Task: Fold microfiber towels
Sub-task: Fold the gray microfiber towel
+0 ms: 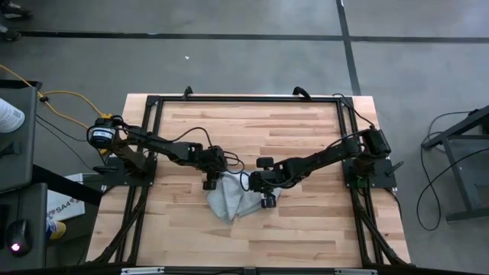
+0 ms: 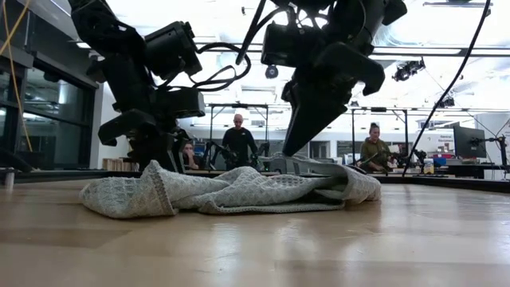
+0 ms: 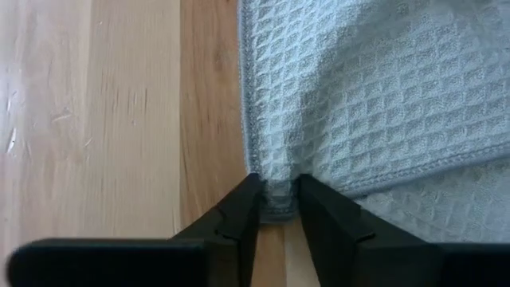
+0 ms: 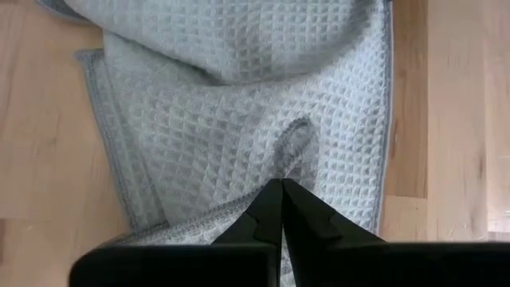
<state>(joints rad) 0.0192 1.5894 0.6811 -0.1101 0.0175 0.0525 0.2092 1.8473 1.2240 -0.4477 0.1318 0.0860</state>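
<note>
The light grey-blue microfiber towel (image 1: 229,202) lies rumpled and partly folded over itself on the middle of the wooden table (image 1: 306,229). In the low view it shows as a low heap (image 2: 239,191). My left gripper (image 1: 209,183) is down at the towel's far left corner and closing on it (image 3: 279,198). My right gripper (image 1: 267,201) is down at the towel's right side, with its fingers shut together on the cloth (image 4: 281,193). My left gripper has the towel's hemmed corner (image 3: 276,182) between its two fingers. The fingers come from above, pointing down. The corner sits at table height, and the rest of the towel lies slack on the wood. My right gripper has its fingertips (image 4: 271,209) closed on the towel at a hemmed edge (image 4: 239,209), from above. A small pucker of cloth (image 4: 296,139) stands just in front of them. One layer or several, I cannot tell. The towel rests on the table.
A black frame (image 1: 244,99) runs along the table's far edge and down both sides, and the arm bases stand at the left (image 1: 114,164) and right (image 1: 370,168). There is bare wood near and far of the towel. People (image 2: 239,143) are in the room beyond.
</note>
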